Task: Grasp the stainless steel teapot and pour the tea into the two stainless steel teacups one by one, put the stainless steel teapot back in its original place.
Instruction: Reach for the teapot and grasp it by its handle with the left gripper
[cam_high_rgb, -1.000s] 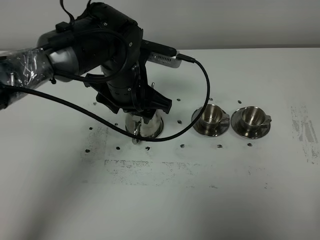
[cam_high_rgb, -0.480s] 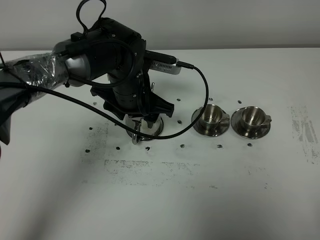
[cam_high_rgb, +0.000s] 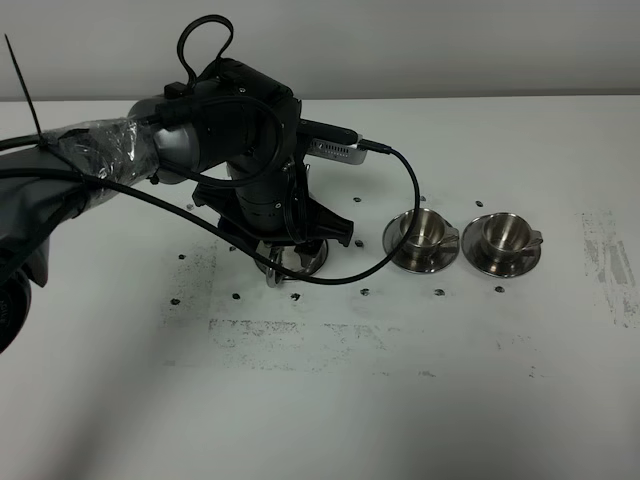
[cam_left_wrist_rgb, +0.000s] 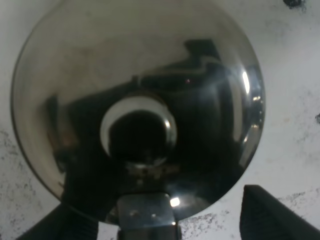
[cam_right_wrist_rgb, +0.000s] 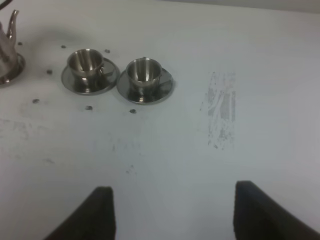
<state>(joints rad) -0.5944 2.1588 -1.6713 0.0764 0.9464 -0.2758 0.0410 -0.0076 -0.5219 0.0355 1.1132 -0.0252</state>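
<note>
The teapot (cam_high_rgb: 303, 258) stands on its dish (cam_right_wrist_rgb: 17, 71) at the left of the surface (cam_high_rgb: 420, 400), almost wholly hidden under the left arm in the high view. Only a strip of steel and the loop handle (cam_high_rgb: 272, 276) peek out below the wrist. The left pincer (cam_left_wrist_rgb: 162, 212) hangs straight over the pot. Its wrist view is filled by the domed lid (cam_left_wrist_rgb: 75, 75) and the knob (cam_left_wrist_rgb: 139, 129), with the two dark fingers (cam_left_wrist_rgb: 272, 215) spread wide on either side of the handle's top. It is released and grips nothing. The right pincer (cam_right_wrist_rgb: 172, 212) is also released, over bare surface and well apart from everything.

The nearer cup (cam_high_rgb: 425, 230) and the farther cup (cam_high_rgb: 505, 234) sit side by side to the right of the pot. No dark liquid shows in either, so pouring looks not yet begun; the step in hand seems to be the grasp.

The pot is rigid, polished steel, so it is likely slippery. If it is full, the weight hangs away from the handle, and the pot may swing or twist in a light grip. The handle is the place to take hold, clamped firmly near its top. The lid may shift when the pot tips, and the thin spout (cam_right_wrist_rgb: 12, 22) calls for a slow tilt.
</note>
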